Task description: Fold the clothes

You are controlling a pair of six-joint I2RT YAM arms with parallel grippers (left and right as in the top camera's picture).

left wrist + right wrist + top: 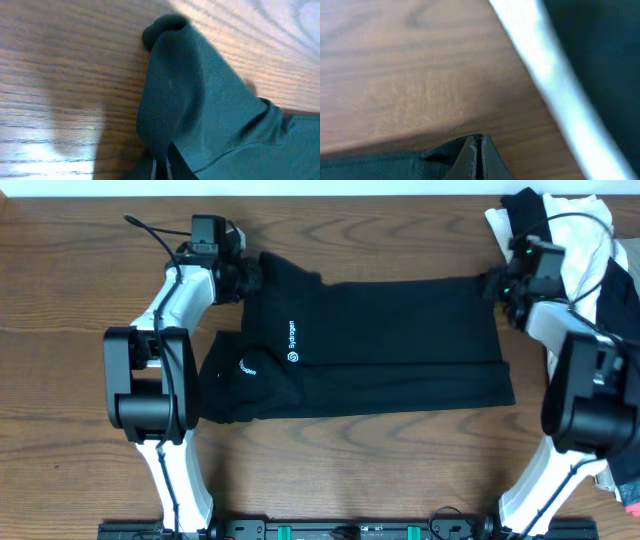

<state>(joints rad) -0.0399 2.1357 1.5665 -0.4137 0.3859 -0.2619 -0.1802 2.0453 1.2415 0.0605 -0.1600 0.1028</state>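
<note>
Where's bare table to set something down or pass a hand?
Free: table left of the left arm; the far strip beyond the black garment; the near strip before it. Crowded: far-right clothes pile; garment's far corners, held by left end effector and right end effector.

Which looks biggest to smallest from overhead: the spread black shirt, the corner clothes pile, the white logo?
1. Spread black shirt.
2. The clothes pile, partly hidden by the right arm and cut off by the frame.
3. White logo, smallest.
</note>
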